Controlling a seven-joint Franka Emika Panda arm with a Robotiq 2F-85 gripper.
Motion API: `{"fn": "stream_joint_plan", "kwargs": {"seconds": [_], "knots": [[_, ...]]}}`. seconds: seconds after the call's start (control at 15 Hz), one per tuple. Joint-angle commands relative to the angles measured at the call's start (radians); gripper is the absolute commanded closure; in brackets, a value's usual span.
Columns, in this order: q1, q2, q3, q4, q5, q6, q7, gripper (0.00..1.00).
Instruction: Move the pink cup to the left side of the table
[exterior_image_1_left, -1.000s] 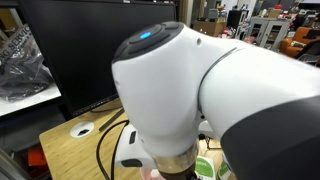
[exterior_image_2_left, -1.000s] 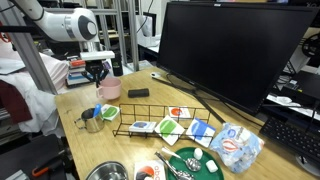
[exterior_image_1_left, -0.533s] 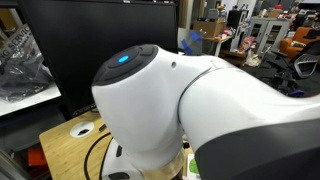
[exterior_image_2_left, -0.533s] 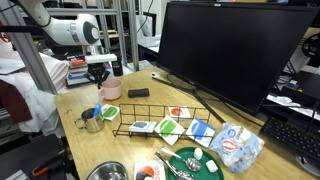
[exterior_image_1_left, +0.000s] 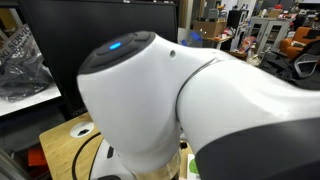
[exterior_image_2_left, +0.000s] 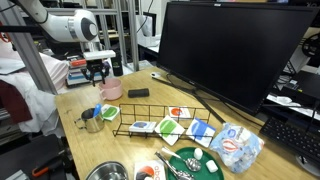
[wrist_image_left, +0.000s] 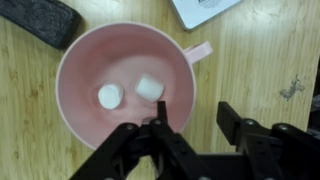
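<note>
The pink cup (wrist_image_left: 110, 60) stands on the light wood table (wrist_image_left: 260, 60) with its small handle toward the upper right and two white lumps inside. My gripper (wrist_image_left: 194, 115) is open directly over its rim. One finger (wrist_image_left: 160, 115) hangs inside the cup and the other finger (wrist_image_left: 230, 118) is outside the wall, with a gap on each side of the rim. In an exterior view the pink cup (exterior_image_2_left: 110, 90) sits near the table's far corner with the gripper (exterior_image_2_left: 98, 76) just above it. The arm's white body fills the view from the opposite side, hiding the cup there.
A black remote (wrist_image_left: 38, 20) lies right beside the cup, seen also as the remote (exterior_image_2_left: 138, 93). A metal mug (exterior_image_2_left: 90, 122), a wire rack (exterior_image_2_left: 160, 126) with cards, a green bowl (exterior_image_2_left: 190, 162) and a large monitor (exterior_image_2_left: 230, 50) share the table. The cable hole (exterior_image_1_left: 82, 128) is near the edge.
The jaws, shut on the cup's rim before, have parted and let go. The cup stays put on the table, and the arm has shifted slightly.
</note>
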Motion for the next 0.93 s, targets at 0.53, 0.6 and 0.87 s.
{"fn": "stream_joint_plan", "kwargs": {"seconds": [0.53, 0.6, 0.87], "knots": [[0.004, -0.217, -0.066, -0.104, -0.007, 0.003, 0.384, 0.0], [0.007, -0.164, -0.052, -0.045, -0.019, -0.008, 0.312, 0.0], [0.01, -0.163, -0.052, -0.048, -0.02, -0.007, 0.321, 0.0]]}}
